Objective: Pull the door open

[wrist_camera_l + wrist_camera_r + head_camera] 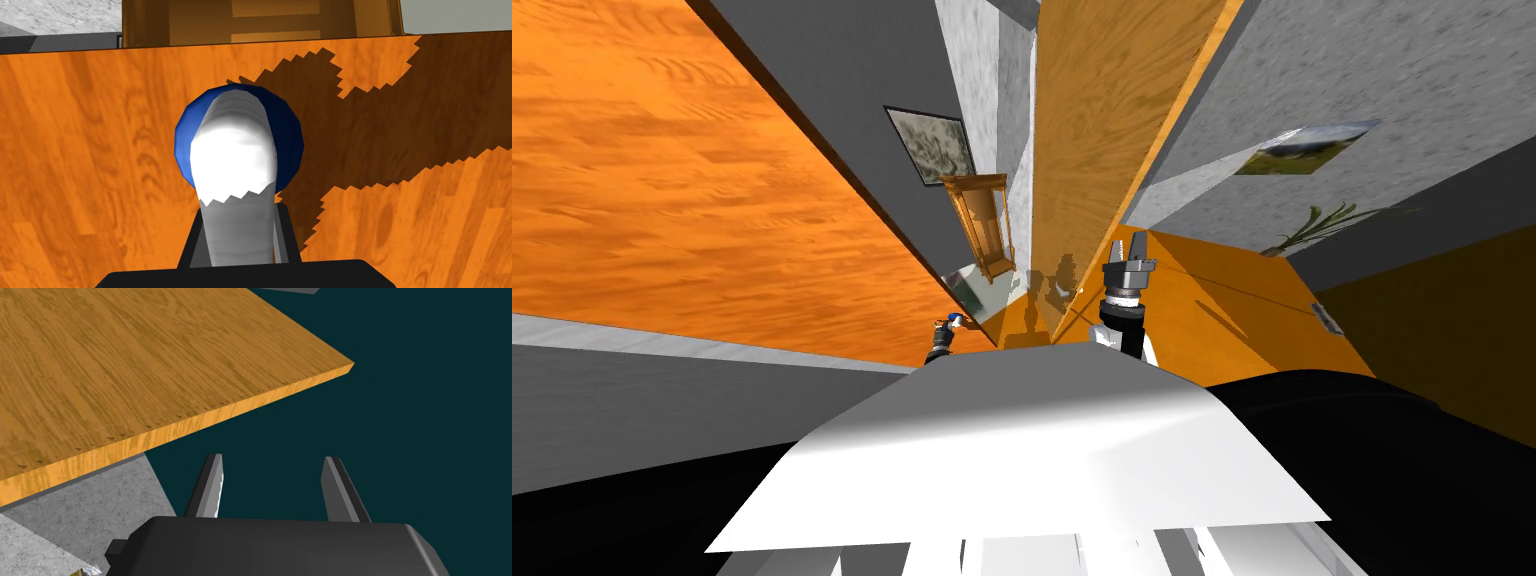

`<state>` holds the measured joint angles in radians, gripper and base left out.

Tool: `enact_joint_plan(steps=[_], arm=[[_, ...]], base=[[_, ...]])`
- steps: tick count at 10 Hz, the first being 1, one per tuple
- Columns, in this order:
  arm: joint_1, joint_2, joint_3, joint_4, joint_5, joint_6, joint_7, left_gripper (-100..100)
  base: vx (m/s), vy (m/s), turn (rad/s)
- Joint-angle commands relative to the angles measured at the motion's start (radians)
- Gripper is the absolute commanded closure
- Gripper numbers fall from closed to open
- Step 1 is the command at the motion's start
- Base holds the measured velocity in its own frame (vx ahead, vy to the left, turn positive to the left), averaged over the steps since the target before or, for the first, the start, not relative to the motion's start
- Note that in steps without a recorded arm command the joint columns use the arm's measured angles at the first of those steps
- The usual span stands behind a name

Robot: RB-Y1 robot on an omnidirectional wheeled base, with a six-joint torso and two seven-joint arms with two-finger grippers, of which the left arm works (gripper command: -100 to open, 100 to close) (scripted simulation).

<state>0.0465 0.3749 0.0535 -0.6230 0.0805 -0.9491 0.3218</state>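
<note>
The left gripper (244, 107) is seen with its fingers apart, on either side of a grey-white handle, whose round blue base is fixed to the orange wooden door (75, 150) and shows on either side of the handle. The right gripper (272, 460) is held with its fingers spread and nothing between them, near the edge of a paler wooden panel (150, 363). Beyond the door's edge a brown wooden piece of furniture (260, 20) is seen.

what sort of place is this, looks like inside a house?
Most likely a hallway inside a house: an orange wooden door with a grey-white handle on a blue base, a framed picture on the grey wall, and a leafy plant further off.
</note>
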Motion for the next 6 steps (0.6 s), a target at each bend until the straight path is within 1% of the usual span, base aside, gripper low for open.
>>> enact_joint_plan(steps=[1, 2, 3, 4, 5, 6], arm=[[0.012, 0.008, -0.015, 0.01, -0.009, -0.029, 0.019, 100], [0.029, 0.022, -0.029, 0.01, -0.016, -0.055, 0.037, 100], [0.034, 0.026, -0.033, 0.01, -0.019, -0.063, 0.044, 100], [0.046, 0.035, -0.043, 0.01, -0.024, -0.081, 0.056, 100], [0.051, 0.04, -0.047, 0.011, -0.027, -0.089, 0.063, 100], [0.062, 0.048, -0.056, 0.011, -0.032, -0.104, 0.074, 100]], base=[[-0.231, 0.039, -0.131], [-0.239, 0.022, -0.146], [-0.204, 0.054, -0.087], [-0.185, 0.067, -0.104], [-0.167, 0.039, -0.076], [-0.162, 0.04, -0.091]])
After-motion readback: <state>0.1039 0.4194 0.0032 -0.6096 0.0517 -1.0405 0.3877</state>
